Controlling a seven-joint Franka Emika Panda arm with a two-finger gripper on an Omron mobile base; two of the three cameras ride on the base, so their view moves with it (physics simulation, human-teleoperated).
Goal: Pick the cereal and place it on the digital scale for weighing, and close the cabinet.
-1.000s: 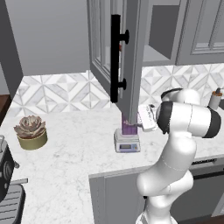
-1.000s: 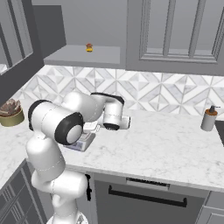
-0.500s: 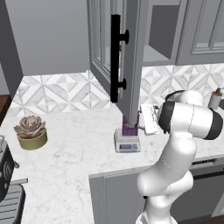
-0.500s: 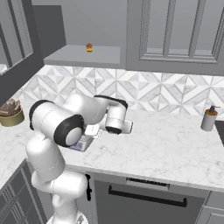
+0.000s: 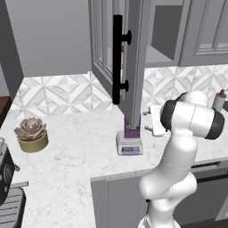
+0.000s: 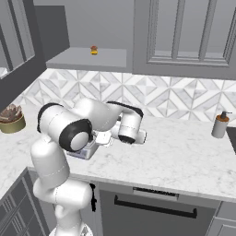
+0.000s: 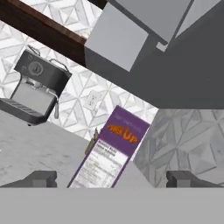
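The dark purple cereal [image 5: 132, 129] stands upright on the digital scale [image 5: 129, 145], half hidden behind the edge of the open cabinet door [image 5: 133, 53] with its black bar handle [image 5: 117, 58]. My gripper [image 5: 146, 124] is just right of the box, a short gap away. In the hand view the cereal [image 7: 113, 151] stands ahead of my gripper [image 7: 113, 179], whose fingertips [image 7: 41, 178] are spread wide and touch nothing, so it is open. From the right, my gripper [image 6: 102, 138] points at the scale [image 6: 84, 150], which my arm partly covers.
A potted succulent [image 5: 31, 135] sits at the counter's left, a coffee machine [image 7: 37, 87] nearer than it. A soap bottle [image 6: 220, 124] stands at the far right. A small item [image 6: 94, 50] rests on the open cabinet's shelf. The door swings out over the counter above the scale.
My hand has drawn back slightly from the cereal. The box stays on the scale and the cabinet door has not moved.
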